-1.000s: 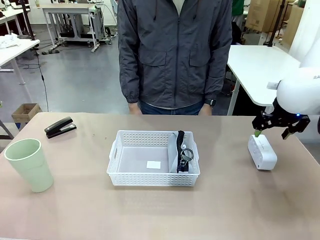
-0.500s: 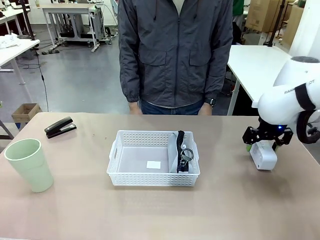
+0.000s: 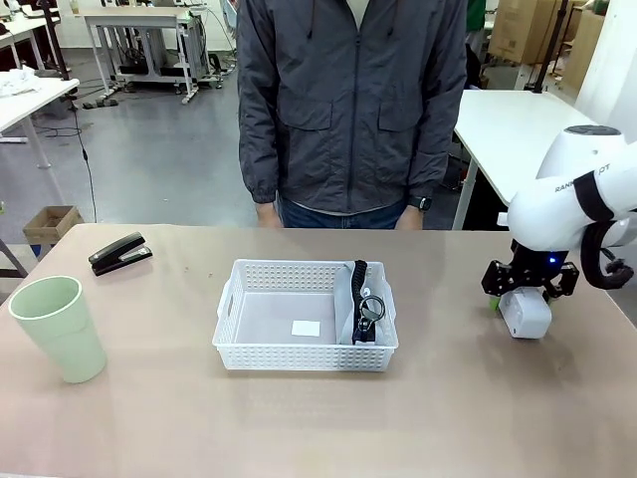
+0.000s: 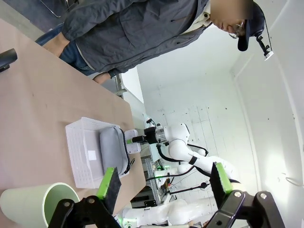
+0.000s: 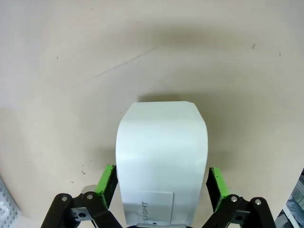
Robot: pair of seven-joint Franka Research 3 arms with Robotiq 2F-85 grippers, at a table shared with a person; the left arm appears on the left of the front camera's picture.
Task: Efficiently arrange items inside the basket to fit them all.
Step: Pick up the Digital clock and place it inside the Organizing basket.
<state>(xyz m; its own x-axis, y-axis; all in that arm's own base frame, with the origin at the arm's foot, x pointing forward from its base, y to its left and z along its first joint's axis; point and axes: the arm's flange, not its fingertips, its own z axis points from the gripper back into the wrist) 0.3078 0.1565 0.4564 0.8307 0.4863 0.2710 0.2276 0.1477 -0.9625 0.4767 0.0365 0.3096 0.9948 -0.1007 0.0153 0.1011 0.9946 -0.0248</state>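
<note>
I see the right gripper point(image 3: 524, 297) low over the small white box point(image 3: 525, 315), which lies on the table point(image 3: 448, 408) at the right side, well apart from the basket point(image 3: 299, 265) in the middle. In the right wrist view the gripper point(image 5: 161, 183) has its jaws spread wide, one green pad at each long side of the box point(image 5: 161, 142). The pads are just beside the walls, and I cannot tell if they touch them, so I judge nothing is gripped yet. The box looks smooth and stiff, with a rounded end, and I think it is light. Its glossy sides may slip, so I would take it across the narrow width, near the middle and low on the flat walls, not on the curved end. The grey pouch point(image 3: 354, 299) stands on its edge along the right wall of the basket, which leaves free floor at the left of it for the box. The black stapler point(image 3: 119, 253) lies at the far left and the green cup point(image 3: 60, 329) stands at the near left, both outside the basket. The left gripper point(image 4: 161, 185) hangs with its jaws apart and holds nothing.
</note>
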